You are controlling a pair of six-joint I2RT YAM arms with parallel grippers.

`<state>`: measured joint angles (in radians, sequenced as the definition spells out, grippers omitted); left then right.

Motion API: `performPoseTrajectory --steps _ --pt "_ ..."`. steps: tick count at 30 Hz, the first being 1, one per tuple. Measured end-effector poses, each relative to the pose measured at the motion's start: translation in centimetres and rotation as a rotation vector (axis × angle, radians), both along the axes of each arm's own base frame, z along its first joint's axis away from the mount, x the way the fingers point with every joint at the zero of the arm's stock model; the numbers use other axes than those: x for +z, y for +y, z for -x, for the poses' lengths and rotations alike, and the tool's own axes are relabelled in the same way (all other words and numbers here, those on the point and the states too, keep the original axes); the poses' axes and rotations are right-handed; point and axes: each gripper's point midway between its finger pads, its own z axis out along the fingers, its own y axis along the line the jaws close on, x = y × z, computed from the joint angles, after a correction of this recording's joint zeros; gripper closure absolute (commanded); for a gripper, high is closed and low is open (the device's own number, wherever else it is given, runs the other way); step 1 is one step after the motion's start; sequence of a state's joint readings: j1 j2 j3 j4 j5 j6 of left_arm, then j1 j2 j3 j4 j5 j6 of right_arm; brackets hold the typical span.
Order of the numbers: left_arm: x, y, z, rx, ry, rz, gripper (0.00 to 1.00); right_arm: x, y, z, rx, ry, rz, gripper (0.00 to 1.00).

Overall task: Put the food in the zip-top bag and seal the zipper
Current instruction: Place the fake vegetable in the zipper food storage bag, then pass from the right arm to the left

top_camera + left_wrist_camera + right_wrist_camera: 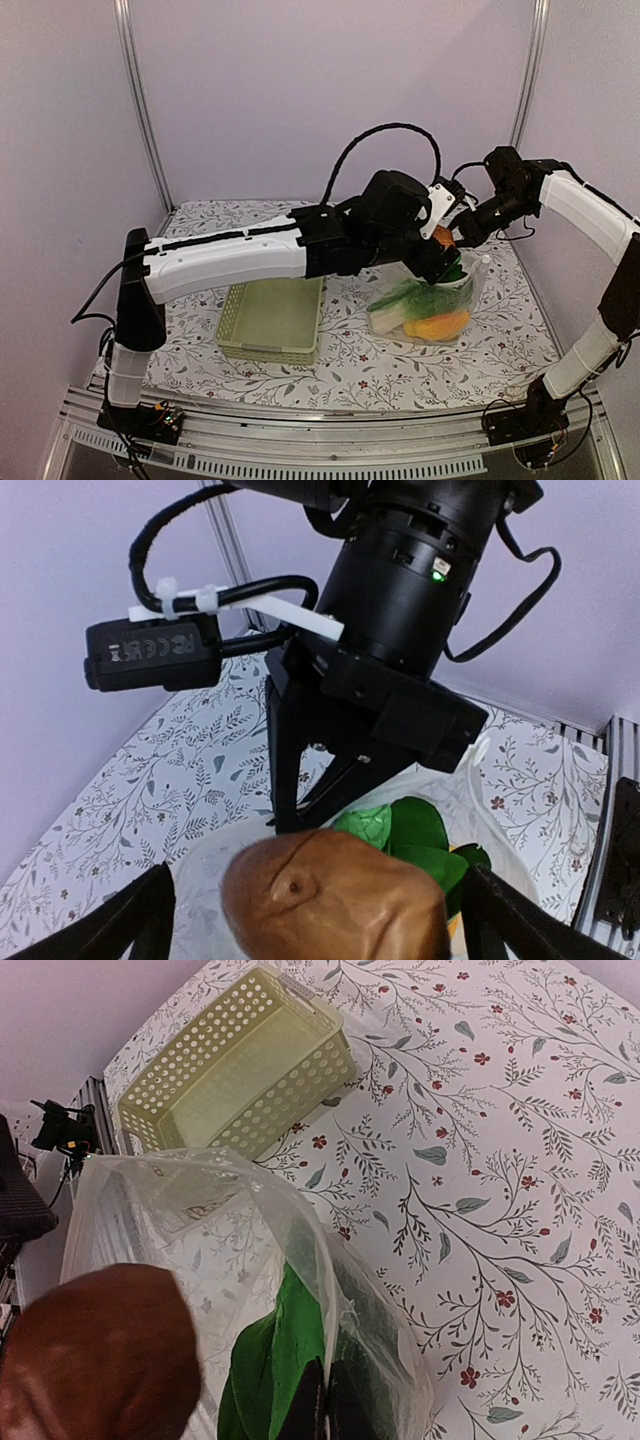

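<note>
The clear bag point(385, 318) stands right of centre, midway between near and far, its mouth open and facing up, its plastic wrinkled. Inside it a green leafy toy point(425, 298) lies on a yellow-orange fruit point(437, 326) at the bottom. A reddish-brown toy potato point(335, 895) sits at the mouth, above the greens.

Top camera looks down across the whole tabletop point(350, 375); both wrist cameras sit close over the shared bag point(190, 1210).
</note>
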<state>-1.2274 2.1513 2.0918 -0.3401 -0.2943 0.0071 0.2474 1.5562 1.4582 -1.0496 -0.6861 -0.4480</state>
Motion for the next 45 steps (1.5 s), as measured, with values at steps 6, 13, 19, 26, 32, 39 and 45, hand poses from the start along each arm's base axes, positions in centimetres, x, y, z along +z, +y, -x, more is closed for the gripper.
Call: performPoseTrajectory --steps 6,13,19,26,32,39,45 --pt "0.1 0.5 -0.4 0.030 -0.012 -0.009 0.00 -0.1 0.0 0.1 0.000 0.003 0.000 1.00" --pt "2.1 4.6 0.7 0.033 -0.077 0.013 0.01 -0.2 0.0 0.1 0.001 0.006 0.000 1.00" --pt "3.7 10.9 3.0 -0.080 -0.109 0.093 0.17 -0.2 0.0 0.1 0.001 0.005 0.001 1.00" --pt "-0.3 14.2 2.1 -0.195 -0.026 0.115 0.25 -0.2 0.0 0.1 0.004 0.004 0.002 1.00" --pt "-3.6 14.0 1.1 -0.242 0.038 0.110 0.20 -0.3 0.0 0.2 0.007 0.007 0.004 1.00" --pt "-7.2 12.5 0.1 -0.293 0.100 0.105 0.22 -0.3 0.0 0.6 0.017 0.017 0.004 0.99" --pt "-7.9 10.9 -0.3 -0.365 0.113 0.145 0.27 -0.3 0.1 0.9 0.030 0.028 -0.009 0.99"
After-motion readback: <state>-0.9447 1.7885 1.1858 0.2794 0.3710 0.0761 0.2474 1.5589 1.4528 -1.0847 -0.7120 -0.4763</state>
